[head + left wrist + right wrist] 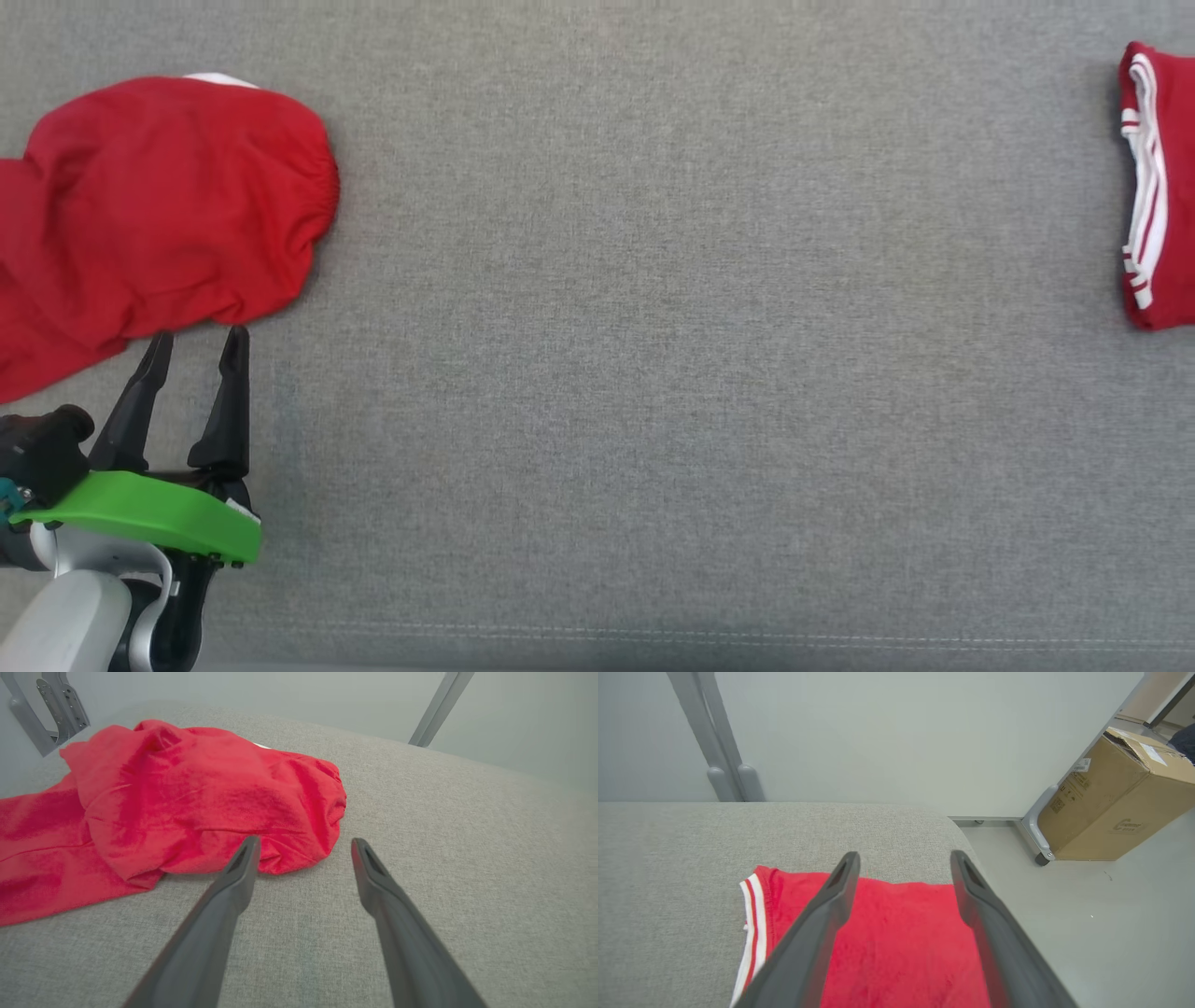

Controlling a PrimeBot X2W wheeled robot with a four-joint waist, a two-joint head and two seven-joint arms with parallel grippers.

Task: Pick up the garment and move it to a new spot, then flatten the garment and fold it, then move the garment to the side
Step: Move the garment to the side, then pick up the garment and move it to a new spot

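On my screen the left gripper (198, 343) is wide, with nothing between its two dark fingers. Their tips stand just at the near edge of the crumpled red garment (168, 196), and I cannot tell if they touch the cloth. This garment lies in a loose heap at the left end of the grey fabric counter (653, 373), with one part spreading flat further to the left.

The folded red garment (1162, 187) lies well apart from it, at the right end of the counter, close to the rounded corner. Its white striped hem is turned to the middle of the counter.

In the right wrist view the right gripper (904, 856) is also wide and holds nothing, and the folded cloth lies under it. Beyond the counter, a cardboard box (1115, 802) stands on the pale floor (1111, 914)
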